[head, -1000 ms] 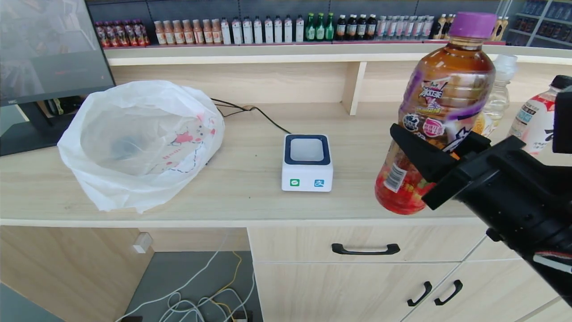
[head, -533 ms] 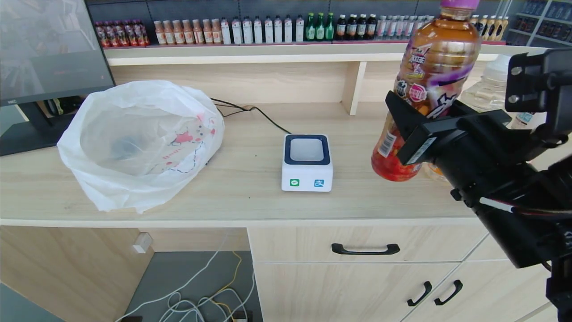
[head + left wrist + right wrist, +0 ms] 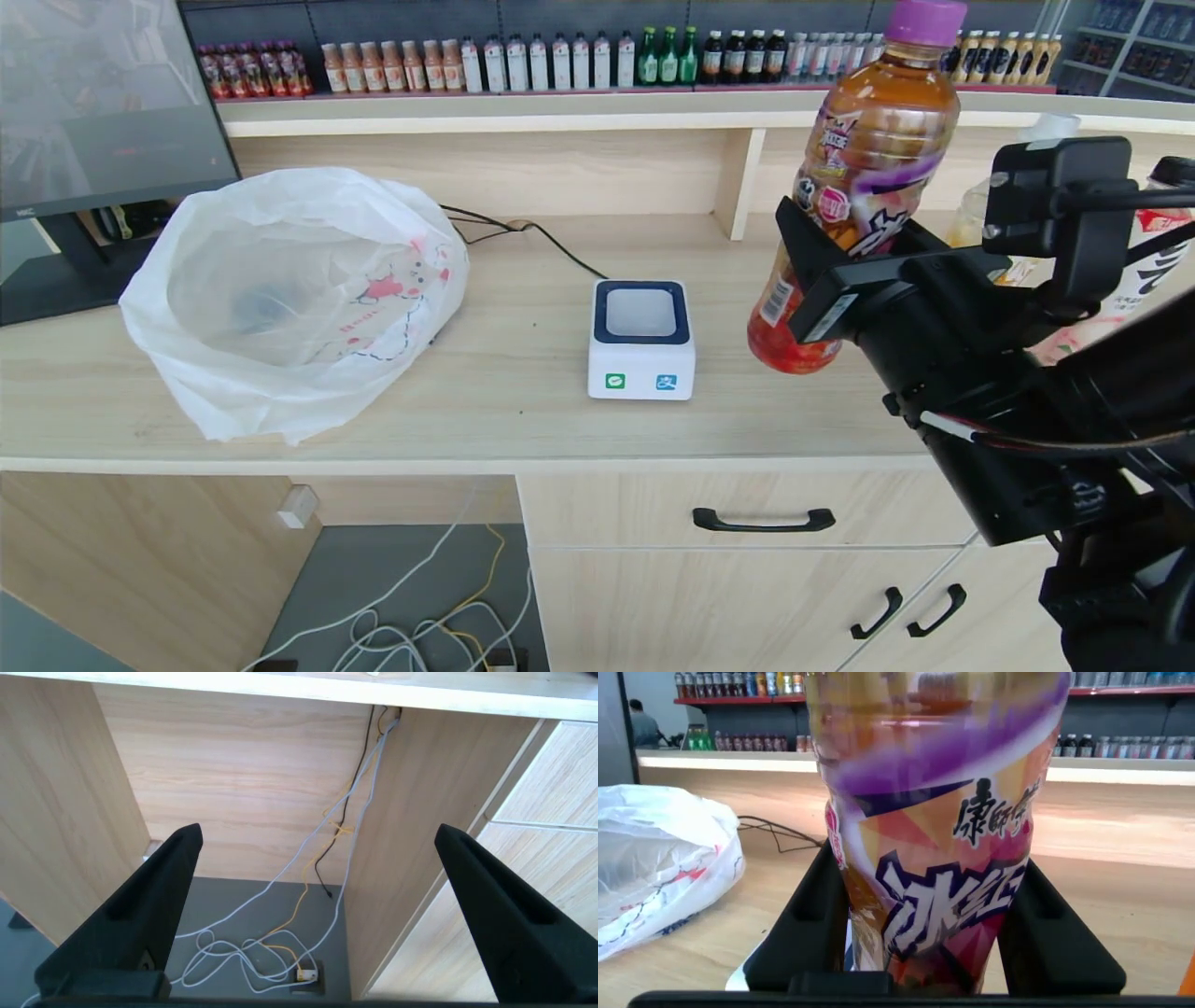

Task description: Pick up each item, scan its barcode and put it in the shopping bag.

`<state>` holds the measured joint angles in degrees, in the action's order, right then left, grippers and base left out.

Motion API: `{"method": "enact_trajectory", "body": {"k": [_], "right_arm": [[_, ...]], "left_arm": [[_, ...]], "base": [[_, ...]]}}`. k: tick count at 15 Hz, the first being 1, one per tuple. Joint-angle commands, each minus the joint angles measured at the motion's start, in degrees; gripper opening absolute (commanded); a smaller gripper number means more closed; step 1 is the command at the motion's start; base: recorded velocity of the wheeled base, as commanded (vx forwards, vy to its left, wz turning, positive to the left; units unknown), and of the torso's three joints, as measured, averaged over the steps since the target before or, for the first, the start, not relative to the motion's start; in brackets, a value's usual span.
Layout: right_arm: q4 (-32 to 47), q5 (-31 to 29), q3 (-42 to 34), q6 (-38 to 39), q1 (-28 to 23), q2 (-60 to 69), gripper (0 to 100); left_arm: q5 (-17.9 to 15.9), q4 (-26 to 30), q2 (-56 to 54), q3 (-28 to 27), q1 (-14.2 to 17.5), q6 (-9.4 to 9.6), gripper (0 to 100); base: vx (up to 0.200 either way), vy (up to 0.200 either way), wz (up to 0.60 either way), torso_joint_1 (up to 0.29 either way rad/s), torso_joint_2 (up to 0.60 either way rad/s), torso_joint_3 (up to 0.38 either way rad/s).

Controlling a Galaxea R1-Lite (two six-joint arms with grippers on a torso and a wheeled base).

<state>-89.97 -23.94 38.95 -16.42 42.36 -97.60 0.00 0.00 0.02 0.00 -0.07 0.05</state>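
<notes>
Bottle (image 3: 854, 187) first: clear ribbed plastic, amber drink inside, purple cap, glossy purple-and-orange wrap. Its long axis is near upright but leaning, with the cap up and toward my right and the rounded base down toward the scanner (image 3: 642, 338). The barcode patch near the base faces my left. My right gripper (image 3: 854, 266) is clamped on its lower half, holding it above the wooden counter (image 3: 523, 411), just right of the scanner, a white cube with a dark-framed window on top. The shopping bag (image 3: 299, 289), thin crinkled white plastic, sits open at the left; a dim dark shape lies inside, which I cannot identify. My left gripper (image 3: 322, 919) hangs with fingers wide apart before loose cables (image 3: 280, 943).
</notes>
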Motion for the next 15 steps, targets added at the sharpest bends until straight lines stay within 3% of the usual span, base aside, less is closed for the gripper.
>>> {"method": "enact_trajectory", "body": {"k": [1, 5, 6, 11, 12, 15], "right_arm": [[-0.03, 0.04, 0.07, -0.1, 0.53, -0.66, 0], [-0.03, 0.04, 0.16, 0.95, 0.44, -0.31, 0], [-0.03, 0.12, 0.16, 0.95, 0.44, -0.22, 0], [-0.03, 0.04, -0.1, 0.78, 0.44, 0.65, 0], [-0.03, 0.04, -0.36, 0.78, 0.44, 1.01, 0], [-0.03, 0.04, 0.25, 0.42, 0.44, 1.09, 0]], "left_arm": [[0.0, 0.0, -0.02, 0.0, 0.07, -0.05, 100], [0.0, 0.0, -0.02, 0.0, -0.01, 0.39, 100], [-0.09, 0.09, -0.02, 0.0, -0.01, 1.8, 100], [-0.09, 0.0, -0.02, 0.0, -0.01, 0.48, 100], [0.0, 0.0, -0.02, 0.0, 0.07, -0.4, 100], [0.0, 0.0, -0.02, 0.0, 0.07, -0.4, 100]], "base": [[0.0, 0.0, 0.0, 0.0, 0.0, 0.0], [0.0, 0.0, 0.0, 0.0, 0.0, 0.0], [0.0, 0.0, 0.0, 0.0, 0.0, 0.0], [0.0, 0.0, 0.0, 0.0, 0.0, 0.0], [0.0, 0.2, 0.0, 0.007, 0.0, 0.002], [0.0, 0.2, 0.0, 0.001, 0.0, 0.005]]}}
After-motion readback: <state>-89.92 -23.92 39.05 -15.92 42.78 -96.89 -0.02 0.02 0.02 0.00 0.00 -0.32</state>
